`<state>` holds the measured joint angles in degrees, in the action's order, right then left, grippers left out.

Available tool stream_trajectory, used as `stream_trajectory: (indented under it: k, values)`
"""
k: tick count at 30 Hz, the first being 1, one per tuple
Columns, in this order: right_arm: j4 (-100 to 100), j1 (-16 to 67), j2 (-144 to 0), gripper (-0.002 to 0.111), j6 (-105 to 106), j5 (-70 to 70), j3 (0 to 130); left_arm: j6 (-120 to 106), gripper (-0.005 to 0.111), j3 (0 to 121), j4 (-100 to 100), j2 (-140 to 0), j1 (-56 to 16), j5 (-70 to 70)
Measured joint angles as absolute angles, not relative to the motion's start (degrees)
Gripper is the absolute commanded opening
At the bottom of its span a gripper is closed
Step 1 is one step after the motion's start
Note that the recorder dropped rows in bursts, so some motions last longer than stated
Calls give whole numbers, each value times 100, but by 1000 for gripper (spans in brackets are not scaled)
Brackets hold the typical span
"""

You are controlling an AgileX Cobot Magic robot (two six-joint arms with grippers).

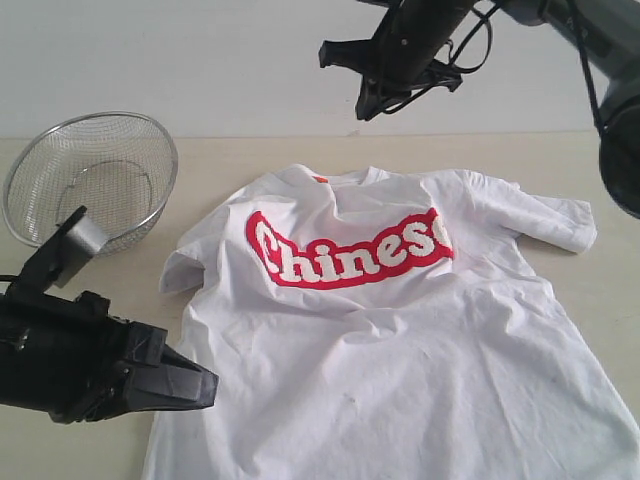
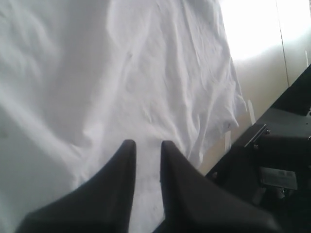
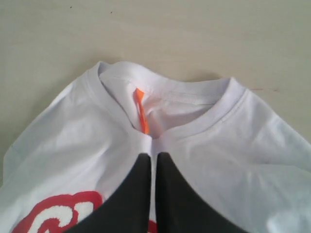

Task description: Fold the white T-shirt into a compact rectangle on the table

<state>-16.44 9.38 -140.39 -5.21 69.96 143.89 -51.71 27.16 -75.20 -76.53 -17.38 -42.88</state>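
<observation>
My left fingers [image 2: 124,170] parted to narrow slit, nothing gripped. Low at lower left of exterior frame, beside shirt [image 1: 400,340] side edge, likely lined up to pinch for first fold. My right fingers [image 3: 141,184] clenched, empty, hovering top centre over collar [image 3: 194,127], near orange tag [image 3: 141,109]. Shirt spread face up, centre to lower right on table [image 1: 580,165], no fold yet. Cotton limp, wrinkled. Table smooth, pale wood grain. Wire-mesh bowl [image 1: 90,175] upper left, apart from shirt.

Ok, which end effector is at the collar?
The right end effector, beside the orange tag; the left end effector faces only plain T-shirt fabric.
</observation>
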Motion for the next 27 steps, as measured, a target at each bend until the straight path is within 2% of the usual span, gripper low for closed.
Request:
stream_trajectory:
  k: [9, 13, 23, 27]
  values:
    - [-1742, 861, -14006, 0, -484, 6995, 14359, -5145, 19, 3188, -7534, -7653, -1738, -4328]
    - [-1742, 861, -13843, 0, -384, 6995, 13958, -5134, 19, 3517, -7508, -7663, -1738, -4229]
    - [-874, 1244, -12029, 0, 0, 6933, 11496, -5148, 19, 4054, -7277, -7812, -1738, -3616]
    - [-725, 1259, -11075, 0, 42, 6266, 10105, -5212, 19, 4435, -7241, -8243, -1738, -3591]
